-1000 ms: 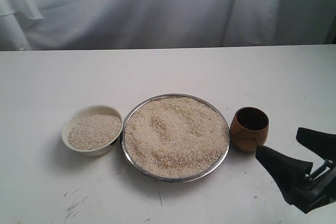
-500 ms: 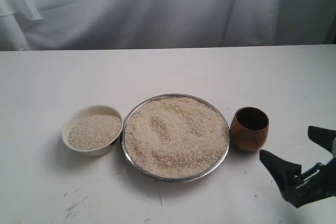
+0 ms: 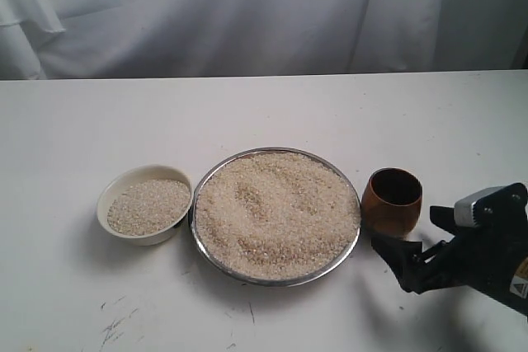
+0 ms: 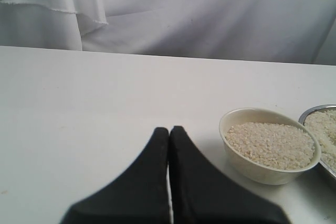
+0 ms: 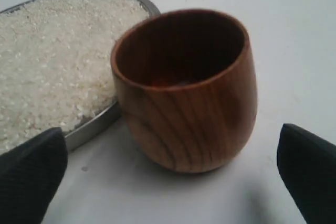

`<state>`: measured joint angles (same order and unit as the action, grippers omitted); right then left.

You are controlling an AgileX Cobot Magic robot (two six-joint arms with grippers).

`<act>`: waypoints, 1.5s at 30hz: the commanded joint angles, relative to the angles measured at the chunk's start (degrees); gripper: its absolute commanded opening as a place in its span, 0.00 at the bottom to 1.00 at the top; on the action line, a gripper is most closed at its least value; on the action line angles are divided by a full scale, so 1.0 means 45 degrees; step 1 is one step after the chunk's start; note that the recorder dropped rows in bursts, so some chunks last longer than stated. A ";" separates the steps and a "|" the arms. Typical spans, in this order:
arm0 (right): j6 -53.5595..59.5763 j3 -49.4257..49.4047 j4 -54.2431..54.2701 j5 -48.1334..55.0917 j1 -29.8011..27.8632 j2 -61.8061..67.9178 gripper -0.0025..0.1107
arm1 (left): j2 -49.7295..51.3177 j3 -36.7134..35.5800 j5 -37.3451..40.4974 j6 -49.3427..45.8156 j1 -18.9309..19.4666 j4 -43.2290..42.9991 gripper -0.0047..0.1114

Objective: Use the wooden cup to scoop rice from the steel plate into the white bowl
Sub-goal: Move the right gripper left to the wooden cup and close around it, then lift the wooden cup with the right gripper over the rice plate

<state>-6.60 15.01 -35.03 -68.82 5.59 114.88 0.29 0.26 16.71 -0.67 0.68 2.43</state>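
While my right fingers [image 5: 37, 177] stand wide apart, empty, wooden cup [image 3: 393, 201] upright between them, just right of steel plate [image 3: 276, 283], rice [image 3: 276, 212] heaped on it, white bowl [image 3: 144, 237] just left, left fingers [image 4: 142, 182] pressed together, empty.

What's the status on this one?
Right claw open, facing cup, not gripping. Left claw shut, empty. Cup upright beside plate. Nothing blocking.

I read this as staged lab setup: plain white tabletop [image 3: 264, 113], white cloth backdrop [image 3: 206, 14] hung behind.
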 commanded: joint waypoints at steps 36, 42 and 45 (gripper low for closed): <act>-0.2193 0.2880 -0.1650 0.0729 0.0016 0.1745 0.44 | -0.0064 -0.0057 -0.0080 0.0040 -0.0020 0.0009 0.04; -0.1488 0.2880 -0.2501 0.0562 0.0016 0.1745 0.02 | -0.0064 -0.0057 -0.0080 0.0040 -0.0020 0.0009 0.04; -0.2023 0.2880 -0.2457 0.0786 0.0016 0.1173 0.02 | -0.0064 -0.0057 -0.0080 0.0040 -0.0020 0.0009 0.04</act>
<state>-14.62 28.01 -43.20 -67.39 5.59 121.94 0.29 0.26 16.71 -0.67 0.68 2.43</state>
